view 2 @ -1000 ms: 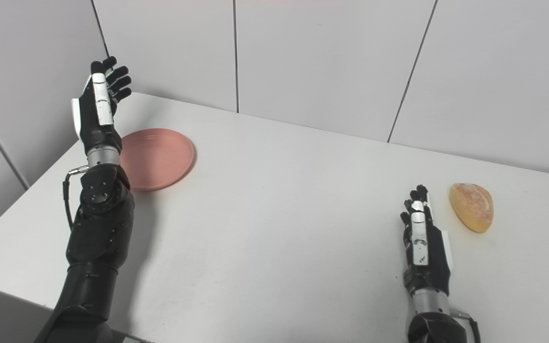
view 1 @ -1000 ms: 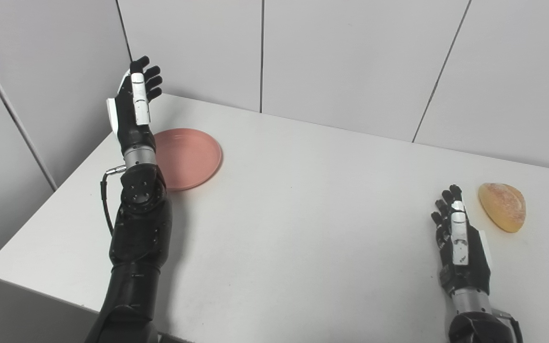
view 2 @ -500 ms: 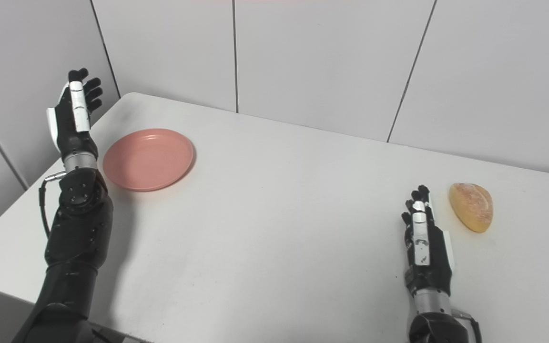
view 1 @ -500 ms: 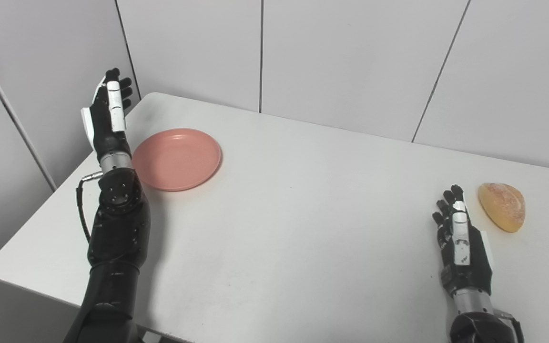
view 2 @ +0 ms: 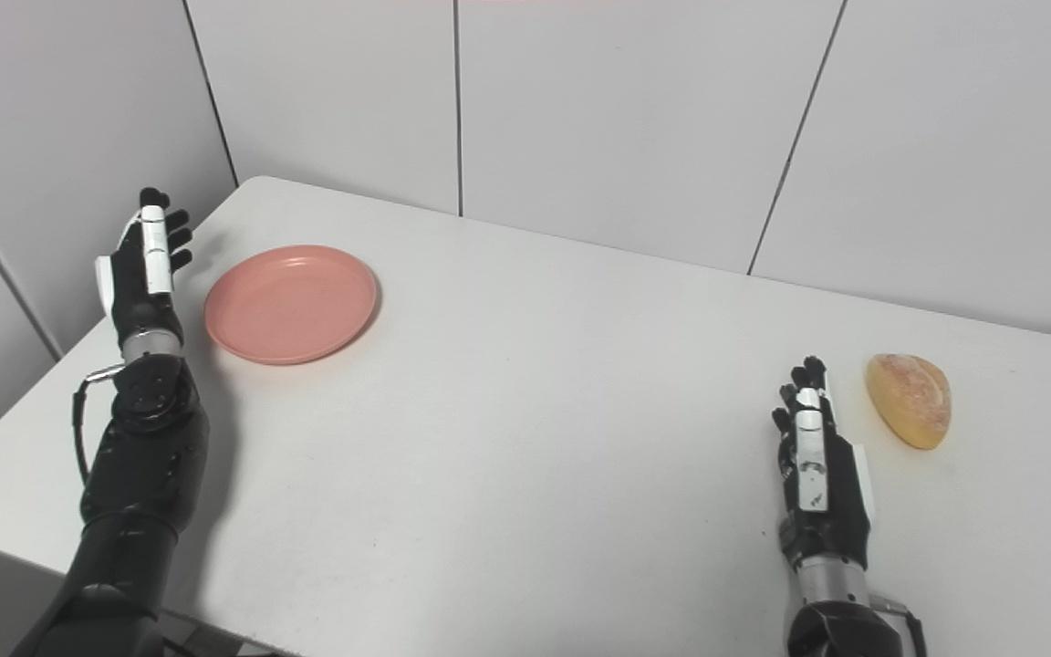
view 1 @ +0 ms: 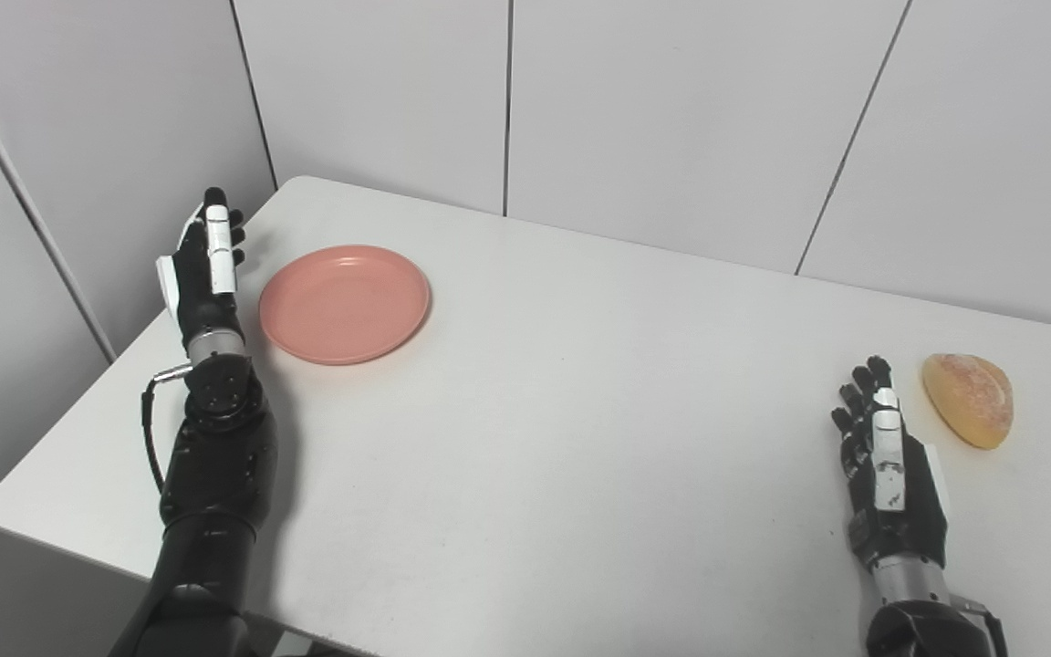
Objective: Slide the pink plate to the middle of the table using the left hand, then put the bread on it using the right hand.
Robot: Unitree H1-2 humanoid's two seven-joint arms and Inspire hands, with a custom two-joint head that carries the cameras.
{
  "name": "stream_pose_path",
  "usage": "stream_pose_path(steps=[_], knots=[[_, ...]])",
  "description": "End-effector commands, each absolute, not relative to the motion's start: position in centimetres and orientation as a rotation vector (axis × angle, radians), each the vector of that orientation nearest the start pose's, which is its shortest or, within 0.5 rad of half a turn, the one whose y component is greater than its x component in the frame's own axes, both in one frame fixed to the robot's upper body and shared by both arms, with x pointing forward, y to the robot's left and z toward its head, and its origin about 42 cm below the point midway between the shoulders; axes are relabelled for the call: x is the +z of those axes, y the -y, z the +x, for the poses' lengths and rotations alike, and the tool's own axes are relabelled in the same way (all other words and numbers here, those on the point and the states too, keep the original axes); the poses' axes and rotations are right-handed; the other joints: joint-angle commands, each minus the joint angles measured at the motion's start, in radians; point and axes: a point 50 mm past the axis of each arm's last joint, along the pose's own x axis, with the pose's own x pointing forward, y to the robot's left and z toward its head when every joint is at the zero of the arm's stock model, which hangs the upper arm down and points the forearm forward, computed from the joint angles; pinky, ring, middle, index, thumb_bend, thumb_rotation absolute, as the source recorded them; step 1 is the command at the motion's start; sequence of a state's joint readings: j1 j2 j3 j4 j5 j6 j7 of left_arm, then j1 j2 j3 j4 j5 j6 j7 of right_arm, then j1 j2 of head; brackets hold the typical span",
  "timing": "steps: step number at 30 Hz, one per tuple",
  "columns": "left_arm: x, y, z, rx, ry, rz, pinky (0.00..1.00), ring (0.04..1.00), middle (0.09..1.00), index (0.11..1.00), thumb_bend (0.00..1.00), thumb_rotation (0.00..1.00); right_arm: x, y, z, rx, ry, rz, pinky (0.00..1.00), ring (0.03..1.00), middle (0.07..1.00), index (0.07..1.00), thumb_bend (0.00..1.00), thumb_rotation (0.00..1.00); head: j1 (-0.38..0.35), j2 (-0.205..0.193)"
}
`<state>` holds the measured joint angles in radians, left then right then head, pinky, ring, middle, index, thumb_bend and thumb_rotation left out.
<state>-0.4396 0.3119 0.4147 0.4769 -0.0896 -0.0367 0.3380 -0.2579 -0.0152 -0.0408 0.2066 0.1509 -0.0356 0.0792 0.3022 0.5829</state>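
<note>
A pink plate (view 1: 344, 303) lies near the table's far left corner. My left hand (view 1: 202, 269) is open and empty, fingers straight, just left of the plate's rim and not touching it. A golden bread roll (view 1: 969, 398) lies at the right side of the table. My right hand (view 1: 886, 461) is open and empty, palm edge on the table, a short way left of and nearer than the bread. The plate (view 2: 291, 302), bread (view 2: 911, 399) and both hands also show in the right eye view.
The white table (view 1: 580, 383) has its left edge close behind my left hand and its front edge below both forearms. Grey wall panels stand behind the table and to its left.
My left hand has moved left and down, from raised above the plate's left edge to low beside the plate. The right hand, plate and bread have not moved. The camera shifted slightly.
</note>
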Motion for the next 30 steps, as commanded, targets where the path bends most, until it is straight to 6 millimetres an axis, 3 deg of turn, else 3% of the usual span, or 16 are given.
stream_pose_path(steps=[1,12,30], knots=[[18.5,-42.9,40.4,0.719,0.171,0.025,0.83,0.819,0.803,0.809,0.69,1.0,12.9,21.1,36.9,0.103,0.115,0.127,1.0,1.0,1.0,1.0,0.8,0.93,0.002,0.004],[16.4,-41.1,41.2,0.655,0.098,0.015,0.83,0.833,0.821,0.814,0.7,1.0,12.9,21.1,36.9,0.114,0.107,0.126,1.0,1.0,1.0,1.0,0.81,0.93,0.006,0.007],[15.4,-38.3,42.4,0.52,0.035,-0.112,0.86,0.858,0.843,0.842,0.74,1.0,13.4,21.2,36.8,0.106,0.107,0.116,1.0,1.0,1.0,1.0,0.81,0.93,0.006,0.015]])
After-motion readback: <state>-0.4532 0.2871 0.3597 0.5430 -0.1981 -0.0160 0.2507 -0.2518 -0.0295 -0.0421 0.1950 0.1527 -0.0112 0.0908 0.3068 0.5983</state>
